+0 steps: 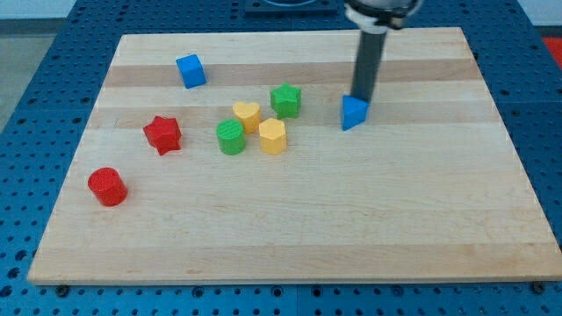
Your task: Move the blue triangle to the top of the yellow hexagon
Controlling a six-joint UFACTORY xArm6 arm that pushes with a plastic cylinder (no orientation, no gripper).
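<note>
The blue triangle (354, 112) lies on the wooden board right of centre, near the view's top. My tip (363, 96) stands at the triangle's upper right edge, touching or nearly touching it. The yellow hexagon (272, 136) lies to the left of the triangle and slightly lower, in the central cluster of blocks. A gap of bare board separates the triangle from the hexagon.
A yellow heart (247, 115), a green star-like block (285, 100) and a green cylinder (231, 137) crowd around the hexagon. A red star (162, 134) and a red cylinder (107, 186) lie at the left. A blue cube (190, 70) sits at the upper left.
</note>
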